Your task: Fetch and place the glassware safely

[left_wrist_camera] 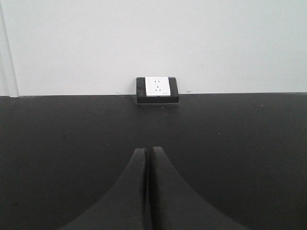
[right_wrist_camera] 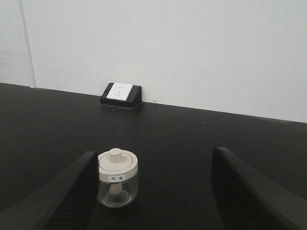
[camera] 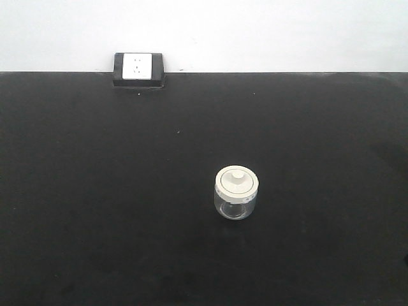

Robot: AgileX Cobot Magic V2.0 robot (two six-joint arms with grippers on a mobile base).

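The glassware (camera: pixel 237 192) is a small squat clear jar with a cream-white lid and a central knob, standing upright on the black table right of centre. In the right wrist view the glassware (right_wrist_camera: pixel 117 178) shows a tiny label on its rim and stands just beside the left finger (right_wrist_camera: pixel 72 191) of my right gripper (right_wrist_camera: pixel 154 158), which is open wide; whether finger and jar touch I cannot tell. My left gripper (left_wrist_camera: pixel 147 151) is shut with nothing between its black fingers, hovering over bare table. Neither gripper shows in the front view.
A white wall socket in a black housing (camera: pixel 139 69) sits at the table's far edge against the white wall, also in both wrist views as the socket (left_wrist_camera: pixel 157 89) and the socket (right_wrist_camera: pixel 121 94). The black table (camera: pixel 95 191) spreads all round the jar.
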